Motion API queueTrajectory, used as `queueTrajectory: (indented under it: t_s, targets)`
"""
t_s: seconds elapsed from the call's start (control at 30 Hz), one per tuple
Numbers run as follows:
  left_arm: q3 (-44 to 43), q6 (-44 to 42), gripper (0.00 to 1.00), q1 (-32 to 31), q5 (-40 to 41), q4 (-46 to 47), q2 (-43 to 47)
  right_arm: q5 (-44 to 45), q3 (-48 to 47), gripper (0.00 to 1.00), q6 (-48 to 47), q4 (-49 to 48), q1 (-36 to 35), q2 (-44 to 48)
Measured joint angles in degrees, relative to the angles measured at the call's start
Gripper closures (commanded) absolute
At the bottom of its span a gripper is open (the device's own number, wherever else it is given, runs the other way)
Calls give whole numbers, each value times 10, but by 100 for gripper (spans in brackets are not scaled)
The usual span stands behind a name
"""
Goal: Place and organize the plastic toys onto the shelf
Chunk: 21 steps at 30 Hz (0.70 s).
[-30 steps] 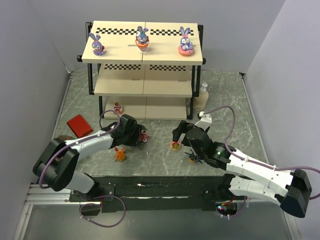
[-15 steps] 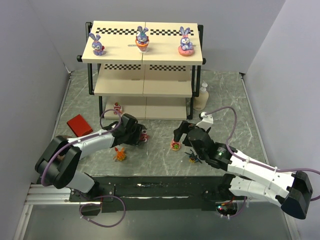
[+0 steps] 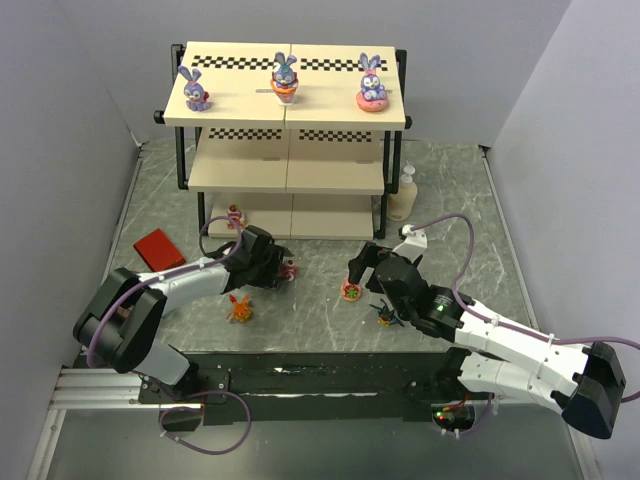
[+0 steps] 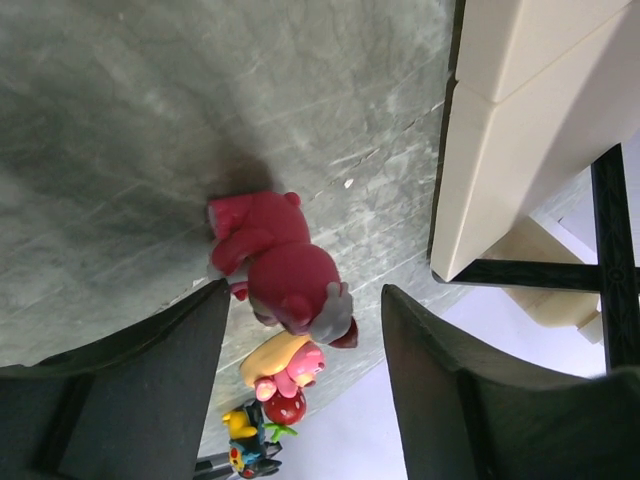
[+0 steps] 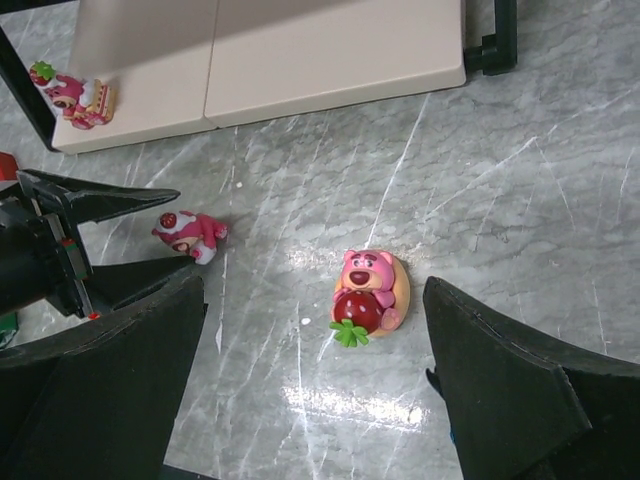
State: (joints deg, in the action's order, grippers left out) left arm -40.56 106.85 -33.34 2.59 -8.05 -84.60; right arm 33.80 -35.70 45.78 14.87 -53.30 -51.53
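Grey marbled tabletop: four plastic toys down here, not yet shelved; each arm is over one of them
Cream-board shelf with black metal frame: three purple-blue long-eared bunnies spaced along the top board; one small pink figure at the left end of the bottom board
Left gripper: partly open, dark fingers either side of a red-pink round figure; it lies on its side on the tabletop just in front of the shelf; clear gap on one side, the other too tight to call
Right gripper: jaws wide, holding nothing, hanging over a pink bear figure on an orange disc; the bear sits nearer one finger than the other
Waiting: orange spiky creature by the left arm; dark blue-yellow winged figure close against the right arm
Risk, left: the toy is tipped and rounded; a squeeze could squirt it out or pinch it crooked, so it lands lying down on the board
Risk, right: one finger may shove the off-centre bear across the slick stone; the arm could sweep the winged figure
Hard to see: from overhead the left gripper's tips hide under its own body; the winged figure is partly masked
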Motion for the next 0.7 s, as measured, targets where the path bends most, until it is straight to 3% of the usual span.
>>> queueTrajectory:
  t_s: [0.7]
  targets:
    - [0, -12, 61, 17, -13, 14, -1, 3, 5, 5, 0, -3, 3, 0]
